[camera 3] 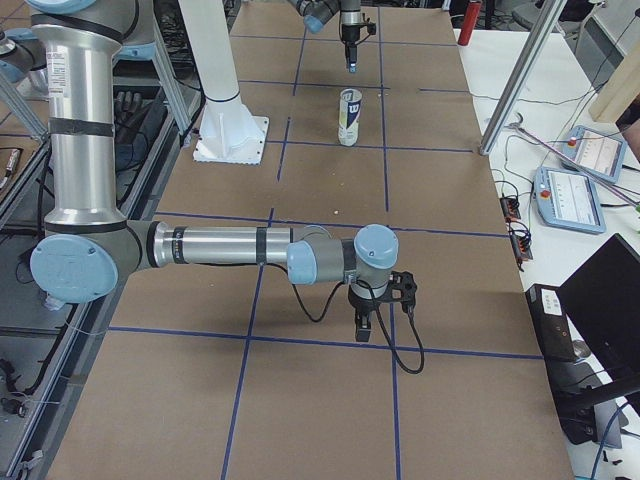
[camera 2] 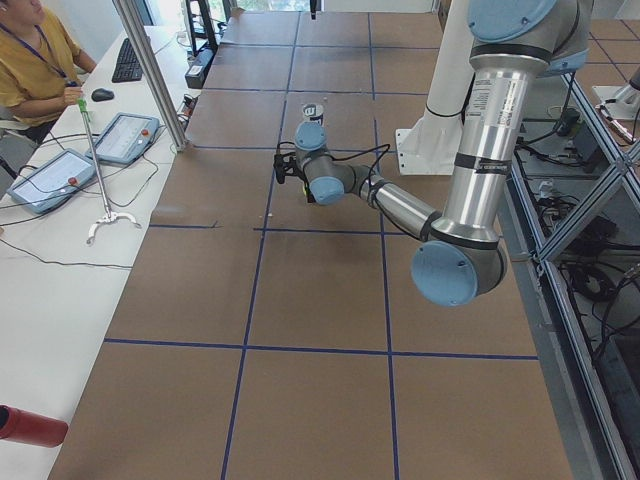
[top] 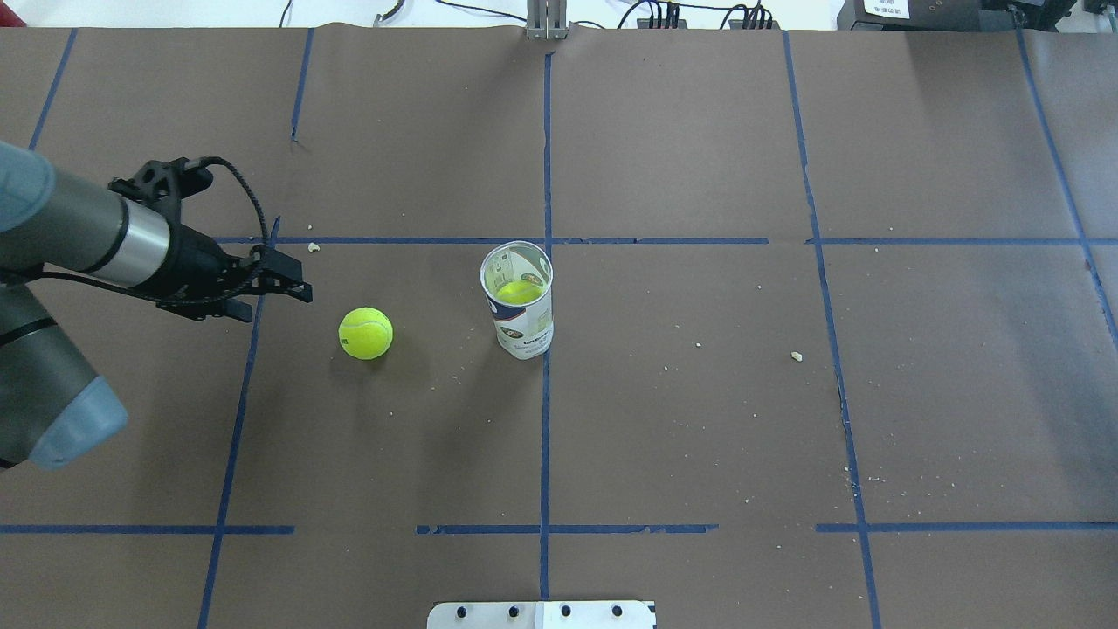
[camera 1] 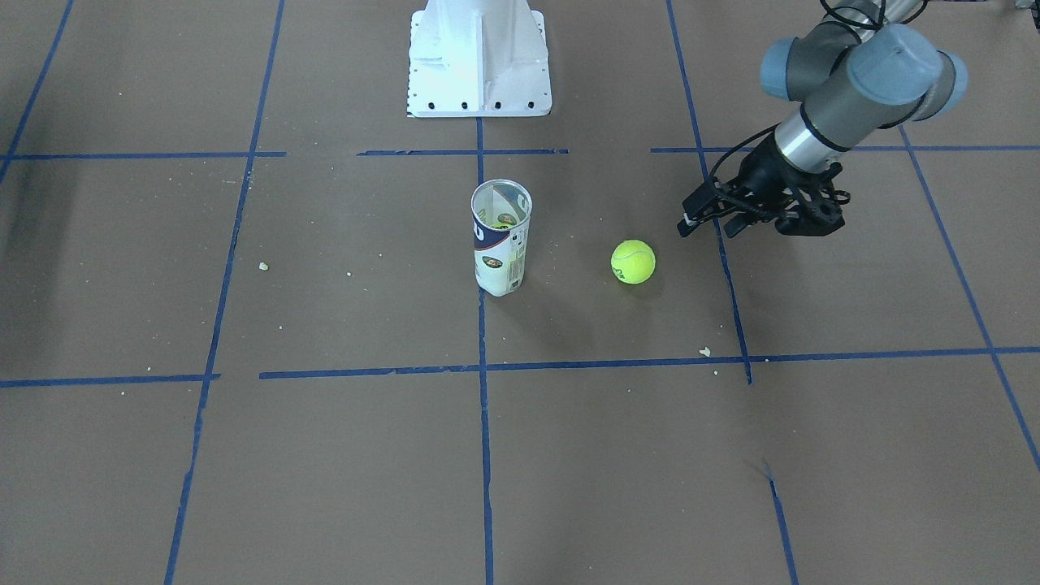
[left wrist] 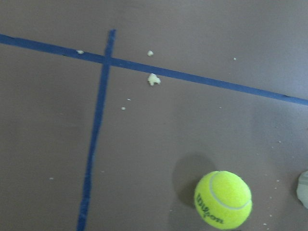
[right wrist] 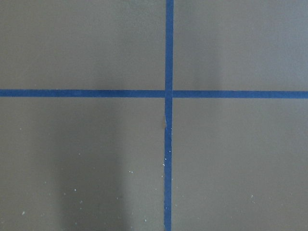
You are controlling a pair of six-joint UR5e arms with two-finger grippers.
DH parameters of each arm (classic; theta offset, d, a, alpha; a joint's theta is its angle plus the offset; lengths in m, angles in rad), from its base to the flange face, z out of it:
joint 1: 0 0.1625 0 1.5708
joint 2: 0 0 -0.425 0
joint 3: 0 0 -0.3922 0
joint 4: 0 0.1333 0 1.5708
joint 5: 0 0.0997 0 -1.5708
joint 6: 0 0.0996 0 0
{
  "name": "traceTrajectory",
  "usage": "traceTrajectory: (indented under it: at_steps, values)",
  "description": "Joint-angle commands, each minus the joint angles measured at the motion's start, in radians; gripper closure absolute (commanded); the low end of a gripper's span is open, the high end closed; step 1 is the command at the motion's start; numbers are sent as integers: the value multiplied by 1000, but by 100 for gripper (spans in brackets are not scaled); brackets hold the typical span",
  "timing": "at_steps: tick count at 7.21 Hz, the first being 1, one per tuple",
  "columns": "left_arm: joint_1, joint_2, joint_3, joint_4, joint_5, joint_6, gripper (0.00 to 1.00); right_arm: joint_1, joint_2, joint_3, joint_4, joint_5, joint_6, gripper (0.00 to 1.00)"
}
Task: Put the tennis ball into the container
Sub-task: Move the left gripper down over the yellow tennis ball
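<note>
The tennis ball (camera 1: pixel 633 261) (top: pixel 365 333) lies on the brown table, a fuzzy yellow-green ball with dark lettering, low right in the left wrist view (left wrist: pixel 223 199). The container (camera 1: pixel 501 244) (top: pixel 519 306) (camera 3: pixel 349 117) stands upright and open-topped a short way off, and a yellow-green shape shows inside it from overhead. My left gripper (camera 1: pixel 708 229) (top: pixel 278 293) hovers beside the ball on the side away from the tube; its fingers look apart and hold nothing. My right gripper (camera 3: pixel 363 328) hangs low over bare table far from both, and it is wide open.
Blue tape lines (top: pixel 546 419) divide the brown table cover into squares. Pale crumbs (camera 1: pixel 704 352) lie scattered about. The white robot base (camera 1: pixel 479 65) stands behind the tube. An operator (camera 2: pixel 30 60) sits at a side desk with tablets.
</note>
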Motion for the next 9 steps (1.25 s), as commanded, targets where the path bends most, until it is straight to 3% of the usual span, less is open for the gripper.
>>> traceTrajectory:
  at_steps: [1,2,9]
  values:
    - [109,-208,-1,438,229,-54,5,0,0,0,0,0,0,0]
    - [129,-207,8,438,237,-60,1,0,0,0,0,0,0,0]
    - [187,-213,131,328,260,-57,1,0,0,0,0,0,0,0]
